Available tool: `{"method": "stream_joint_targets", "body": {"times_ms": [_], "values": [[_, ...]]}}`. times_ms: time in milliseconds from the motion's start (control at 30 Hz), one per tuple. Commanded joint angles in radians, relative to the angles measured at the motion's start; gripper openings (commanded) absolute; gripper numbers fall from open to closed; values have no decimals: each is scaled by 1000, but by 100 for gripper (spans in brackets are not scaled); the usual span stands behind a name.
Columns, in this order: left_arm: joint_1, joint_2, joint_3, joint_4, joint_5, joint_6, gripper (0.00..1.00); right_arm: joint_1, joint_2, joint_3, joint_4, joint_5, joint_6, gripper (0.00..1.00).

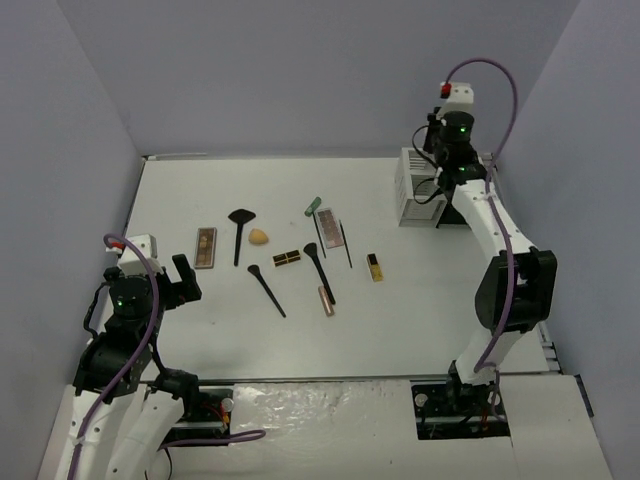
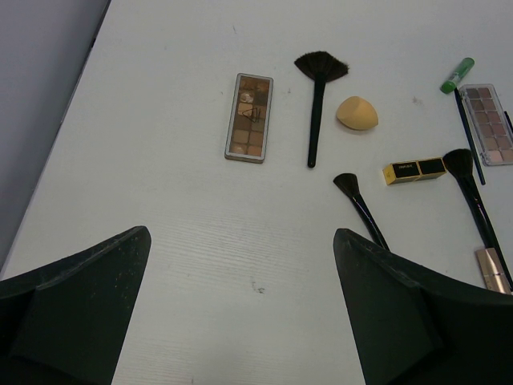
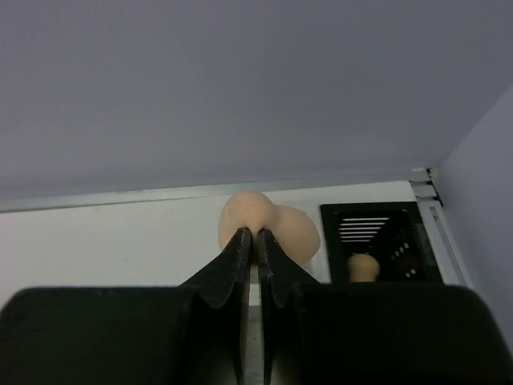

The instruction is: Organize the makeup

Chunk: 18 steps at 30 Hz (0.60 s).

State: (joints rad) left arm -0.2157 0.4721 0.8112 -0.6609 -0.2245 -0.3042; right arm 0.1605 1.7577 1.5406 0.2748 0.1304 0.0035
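The makeup lies spread over the middle of the white table: a brown palette, a fan brush, a beige sponge, a black-gold case, two brushes, a pink tube, a gold bottle and a second palette. My left gripper is open and empty, hovering near the front left, short of the brown palette. My right gripper is shut on a second beige sponge, high at the back right.
A white slatted organizer stands at the back right below my right gripper. A black slatted box beside it holds another sponge. A green-capped stick and a thin pencil lie by the second palette. Grey walls enclose the table.
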Motion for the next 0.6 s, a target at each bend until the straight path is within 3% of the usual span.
{"method": "stream_joint_targets", "body": {"times_ms": [0, 233, 567], "values": [[6, 16, 21, 38, 7, -11, 97, -146, 0, 28, 52, -117, 127, 0], [6, 20, 20, 37, 8, -10, 97, -319, 124, 75, 113, -264, 234, 0], [6, 36, 22, 40, 12, -9, 97, -360, 267, 91, 220, -379, 256, 0]]}}
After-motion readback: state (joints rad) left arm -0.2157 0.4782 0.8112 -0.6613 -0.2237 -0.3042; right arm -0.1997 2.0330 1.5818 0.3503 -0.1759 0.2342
